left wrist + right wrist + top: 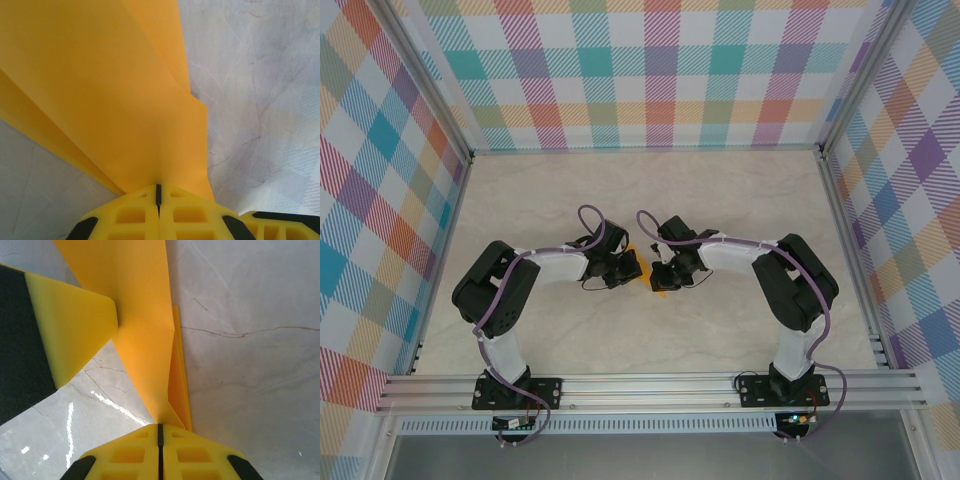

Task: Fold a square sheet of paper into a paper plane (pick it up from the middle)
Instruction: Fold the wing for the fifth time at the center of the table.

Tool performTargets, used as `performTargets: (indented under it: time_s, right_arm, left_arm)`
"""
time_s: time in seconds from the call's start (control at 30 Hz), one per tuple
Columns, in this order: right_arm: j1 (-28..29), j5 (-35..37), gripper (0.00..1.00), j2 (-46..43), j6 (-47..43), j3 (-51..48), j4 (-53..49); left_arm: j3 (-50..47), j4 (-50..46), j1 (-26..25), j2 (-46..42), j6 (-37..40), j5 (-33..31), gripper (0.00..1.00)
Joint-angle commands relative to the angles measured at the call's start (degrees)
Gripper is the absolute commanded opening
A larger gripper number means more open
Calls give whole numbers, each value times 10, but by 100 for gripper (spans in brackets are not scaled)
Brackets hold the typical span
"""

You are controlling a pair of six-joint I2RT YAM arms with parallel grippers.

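Paper [100, 90] first: it's over the middle of the table [620, 190], right where your two arms meet nose to nose. (Whether it hangs clear or brushes the top, I can't tell.) It's no flat square now. You can see layers lapped over one another, with a stepped edge on one side, and a sharp tip at one end. That reads to me as several folds in, already long and narrow.

Left gripper [158, 195] is clamped right down on the paper's near edge, jaws together with just the sheet between them. Right gripper [160, 430] does the same on a folded corner, and the left one's finger [75, 335] touches the paper just beside it.

So I'd call this mid-fold, a crease being set. Your next move calls for one side holding firm while the other lets go and re-grips for the next fold. Loosen both at once and you'll likely lose the alignment.
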Motion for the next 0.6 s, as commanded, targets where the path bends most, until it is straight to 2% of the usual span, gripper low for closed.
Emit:
performTargets:
  time_s: [0.0,0.27,0.57]
  right_arm:
    - [-1,-15,8,-13,-18,-11,-31]
    - [-1,-26,8,-6,-12,-30,-23]
    - [-1,9,8,-12,-14,-46,-41]
  left_arm:
    - [-11,-68,-1,46,7,-68,5]
    - [-10,-71,-1,47,7,-68,5]
    - [-7,-79,-1,50,7,-75,5]
